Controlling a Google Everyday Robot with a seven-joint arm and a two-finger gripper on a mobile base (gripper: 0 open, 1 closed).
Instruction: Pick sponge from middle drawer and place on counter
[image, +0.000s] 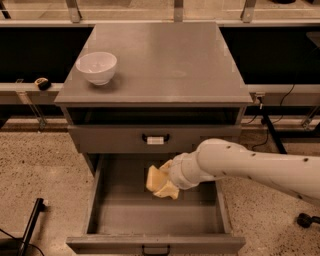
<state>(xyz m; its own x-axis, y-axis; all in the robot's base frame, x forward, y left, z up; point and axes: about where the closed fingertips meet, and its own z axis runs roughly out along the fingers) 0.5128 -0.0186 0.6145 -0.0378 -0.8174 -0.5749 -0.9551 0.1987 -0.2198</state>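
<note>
Reaching in from the right, the white arm (250, 167) stretches across the open middle drawer (95, 200), and there's the gripper (166, 180) at its tip, shut, with no sponge in it. The pale yellow parts are the gripper's own fingers, sitting over the back half of the drawer, just below the shut upper drawer (110, 140) and its handle. Whether it's clear of the drawer floor, I can't tell from here. Up top, the grey counter (170, 65) carries a white bowl (96, 66) near its left edge, well apart from the gripper.
</note>
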